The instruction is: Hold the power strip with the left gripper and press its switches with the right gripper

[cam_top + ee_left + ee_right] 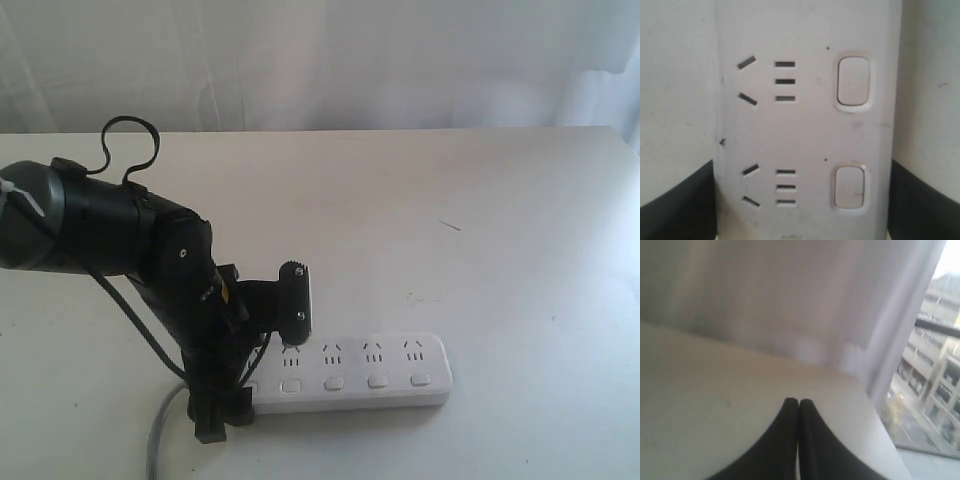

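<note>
Currently black left gripper [802, 180] is clamping long white plastic power strip [370, 378]; closed, empty black right gripper [799, 407] is clear of it.

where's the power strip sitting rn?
In the exterior view the power strip lies on the white table, low and centre; the left gripper straddles its left end, where the grey cord leaves.
</note>
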